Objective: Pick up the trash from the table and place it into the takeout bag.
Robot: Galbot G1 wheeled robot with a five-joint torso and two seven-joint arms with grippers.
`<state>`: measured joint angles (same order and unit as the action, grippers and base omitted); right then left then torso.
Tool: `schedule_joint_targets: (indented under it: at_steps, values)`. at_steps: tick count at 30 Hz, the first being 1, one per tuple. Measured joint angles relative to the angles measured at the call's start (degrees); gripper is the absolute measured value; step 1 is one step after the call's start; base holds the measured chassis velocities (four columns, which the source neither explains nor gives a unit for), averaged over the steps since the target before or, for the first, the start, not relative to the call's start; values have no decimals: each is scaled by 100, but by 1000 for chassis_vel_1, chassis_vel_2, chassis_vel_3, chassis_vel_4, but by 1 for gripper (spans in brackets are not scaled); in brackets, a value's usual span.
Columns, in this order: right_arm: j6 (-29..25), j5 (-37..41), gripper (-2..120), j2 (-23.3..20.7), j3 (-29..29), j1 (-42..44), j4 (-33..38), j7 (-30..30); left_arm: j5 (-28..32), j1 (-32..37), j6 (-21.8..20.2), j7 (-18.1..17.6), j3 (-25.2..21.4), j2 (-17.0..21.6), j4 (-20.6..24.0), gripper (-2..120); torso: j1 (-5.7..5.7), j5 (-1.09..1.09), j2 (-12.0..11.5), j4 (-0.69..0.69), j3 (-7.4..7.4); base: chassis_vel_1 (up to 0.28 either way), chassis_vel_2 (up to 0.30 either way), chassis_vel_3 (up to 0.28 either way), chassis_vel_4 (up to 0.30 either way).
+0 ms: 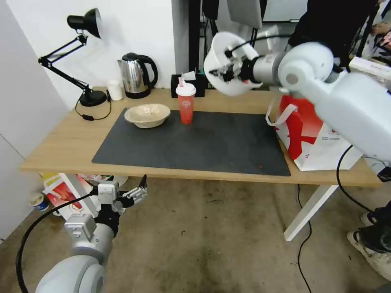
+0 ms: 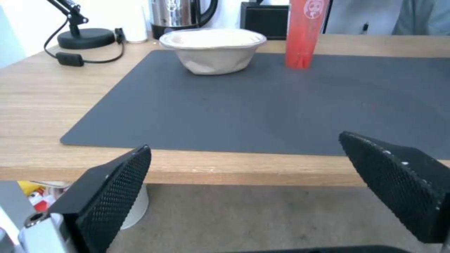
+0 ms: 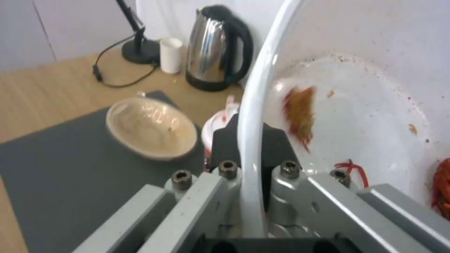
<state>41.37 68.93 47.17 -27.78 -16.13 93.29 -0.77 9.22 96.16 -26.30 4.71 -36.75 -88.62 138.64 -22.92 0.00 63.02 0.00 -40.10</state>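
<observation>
Clamped the right gripper (image 1: 222,74) on the rim of the large white bowl (image 1: 234,87), one jaw inside the wall and one outside, as seen close up in the right wrist view (image 3: 251,140). Held that bowl (image 3: 365,116) in the air, tipped well onto its side, above the back edge of the table (image 1: 61,142) and just to the left of the takeout bag (image 1: 309,134). Showed red shell scraps (image 3: 441,189) and orange smears clinging to the inner wall.

Judged the step as the carry over to the bag. Called for righting the tilt first, so that the scraps would not slide out onto the dark mat (image 1: 195,142). Called next for a slow sweep to the right, high enough to clear the loop handle (image 1: 281,114), then a descent into the mouth before any release. Could not read the bag's opening, hidden behind the right arm, so wanted care with alignment there. Thin rim, likely to flex or slip under a jerk.

Parked the left gripper (image 1: 136,191) low before the table's front edge, jaws spread apart (image 2: 246,144) and empty. Left the beige bowl (image 1: 147,114) and the red cup (image 1: 186,103) standing on the mat, near each other.
</observation>
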Motion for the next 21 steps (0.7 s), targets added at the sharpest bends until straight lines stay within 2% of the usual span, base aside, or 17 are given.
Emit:
schedule_joint_targets:
  at_steps: [10,21]
  values:
    - [-2,40,0,51,-73,-411,-424,-114,10,2,0,2,4,4,7,100,0,-1,0,0,0,0,0,0,0]
    - [-2,40,0,-314,-200,-542,-578,-209,121,-4,0,-11,-9,64,12,100,0,1,0,0,0,0,0,0,0]
